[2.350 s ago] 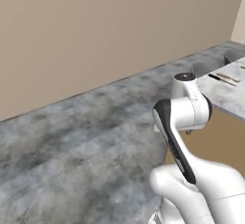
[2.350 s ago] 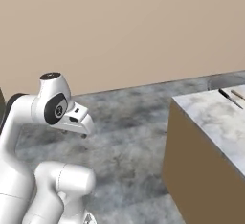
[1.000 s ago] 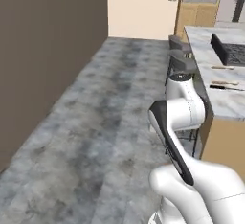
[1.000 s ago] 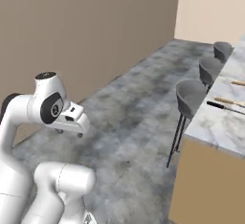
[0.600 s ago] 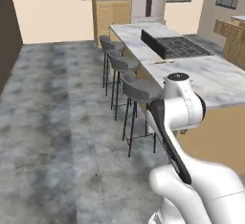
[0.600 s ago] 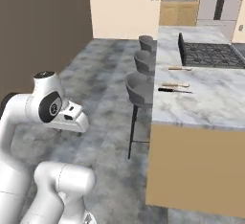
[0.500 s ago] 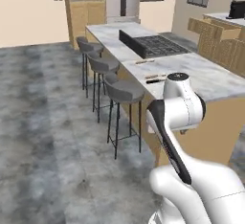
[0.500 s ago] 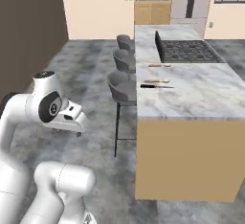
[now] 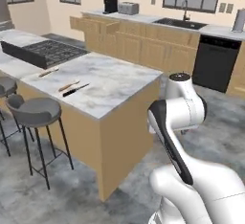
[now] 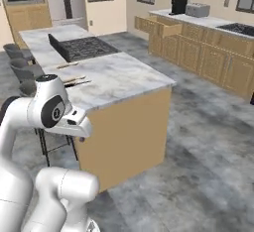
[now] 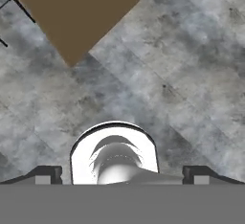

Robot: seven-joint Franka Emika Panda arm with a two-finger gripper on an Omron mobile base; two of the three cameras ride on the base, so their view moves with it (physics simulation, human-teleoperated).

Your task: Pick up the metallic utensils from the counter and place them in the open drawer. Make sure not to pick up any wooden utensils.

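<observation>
Arm folded, hand (image 11: 122,173) spread wide and empty, pointing down at the grey floor (image 11: 191,74).

The tabletop (image 9: 110,82) stood ahead and left of the robot, a marbled island with a black cooktop (image 9: 45,53) around its middle. Near its stool-side edge lay a black-handled utensil (image 9: 75,90) and, just beside it, a wooden spoon (image 9: 69,85); a second wooden spoon (image 9: 49,72) lay nearer the cooktop. Too small to tell whether the fork was among them. The open drawer (image 10: 159,26) jutted out from the far cabinet run under a toaster (image 10: 197,9), well apart from the island. Stools (image 9: 36,113) lined the island's left side.
</observation>
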